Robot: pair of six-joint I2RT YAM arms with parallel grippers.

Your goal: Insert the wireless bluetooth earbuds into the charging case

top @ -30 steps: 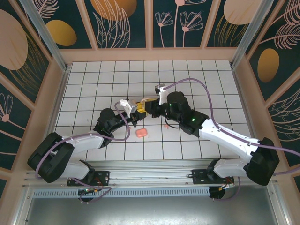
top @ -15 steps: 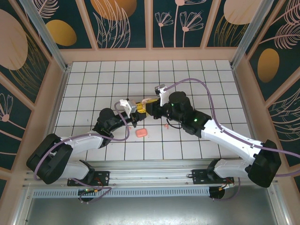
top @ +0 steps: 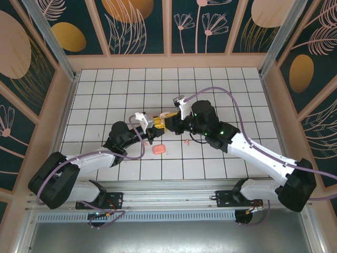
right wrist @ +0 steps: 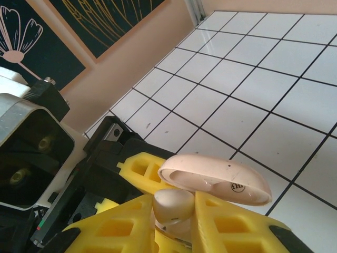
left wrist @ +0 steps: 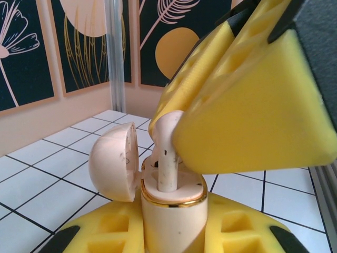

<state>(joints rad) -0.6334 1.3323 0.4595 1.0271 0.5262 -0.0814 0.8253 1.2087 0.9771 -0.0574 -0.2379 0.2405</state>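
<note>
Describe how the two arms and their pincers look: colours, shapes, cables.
The left arm and the right arm both have white links between bulky black joints. A purple cable loops loosely along each arm. The left pincer and the right pincer each carry a white block, and have yellow fingers with moulded square recesses and black edging.

earbud at the case (left wrist: 168,158): 1 | charging case (left wrist: 166,211): 1 | coral-pink box (top: 158,149): 1 | left hand (left wrist: 171,234): 1 | right hand (right wrist: 176,224): 1 | totals: one earbud, two hands
</note>
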